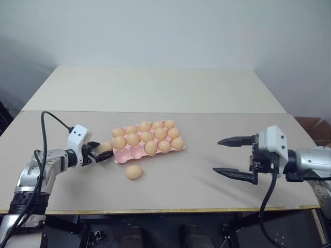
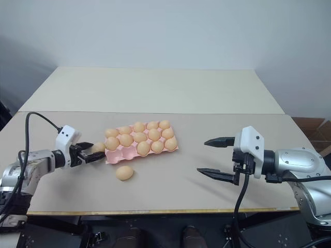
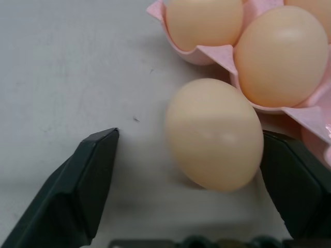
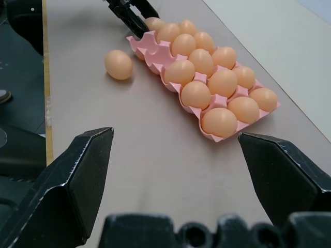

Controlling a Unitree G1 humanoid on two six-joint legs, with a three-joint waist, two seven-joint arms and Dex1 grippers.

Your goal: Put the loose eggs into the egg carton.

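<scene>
The egg carton (image 1: 135, 153) lies flat on the bench (image 1: 207, 175), and everything else is placed from it. Most of its cups hold eggs; the cups along the edge nearest the robot, towards the robot's left, look empty, though the exact count is hard to read from the head views.

Two loose eggs lie on the bench outside the carton. One egg (image 1: 134, 172) rests just in front of the carton's near edge, apart from it and from both arms. The other egg (image 3: 214, 133) sits against the carton's left end, touching or nearly touching its pink rim, beside two filled cups.

The left claw (image 1: 98, 153) is at that same left end of the carton, low over the bench. Its two black fingers (image 3: 83, 186) stand either side of the second loose egg. In the left wrist view one finger is at the egg's side, while the other stands off with bare bench between it and the shell, so the claw is spread around the egg and not pinching it.

The right claw (image 1: 237, 158) hangs well to the right of the carton, above the bench, fingers spread wide and holding nothing, pointing towards the carton.
</scene>
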